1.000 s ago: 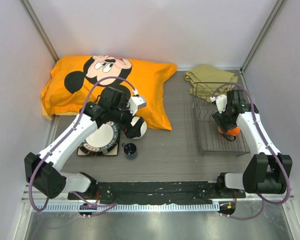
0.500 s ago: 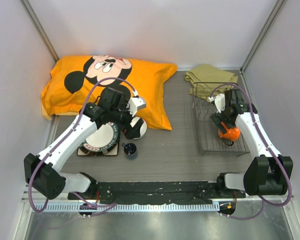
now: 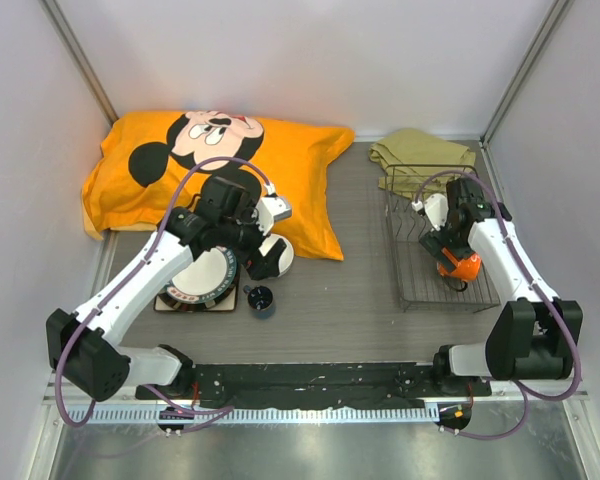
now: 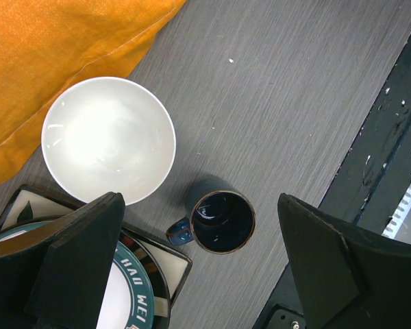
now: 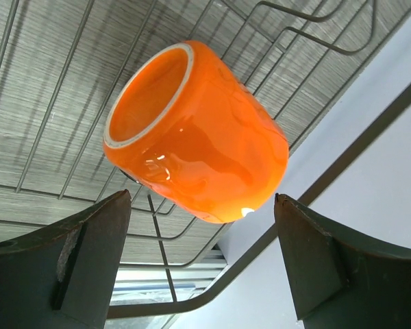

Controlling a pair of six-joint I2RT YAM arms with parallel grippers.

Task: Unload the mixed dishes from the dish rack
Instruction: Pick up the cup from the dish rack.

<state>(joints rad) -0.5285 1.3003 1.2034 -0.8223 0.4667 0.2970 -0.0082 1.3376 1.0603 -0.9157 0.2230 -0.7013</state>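
The orange mug (image 5: 195, 133) lies tipped on its side on the wire floor of the dish rack (image 3: 420, 290), the only dish I can see in it. The right gripper (image 5: 200, 199) hangs over it, jaws spread and gripping nothing, likely lined up to straddle its body. The rack's wires and the white side wall (image 5: 370, 137) crowd that side, so straight up looks the free way out. The left gripper (image 4: 198, 205), wide open too, hovers above the small dark-blue cup (image 4: 219, 221) beside the white bowl (image 4: 108, 139), with bare table (image 3: 350, 290) between there and the rack

Lettering on the white plate with dark patterned rim (image 4: 137, 288) reads "HAO WEI".
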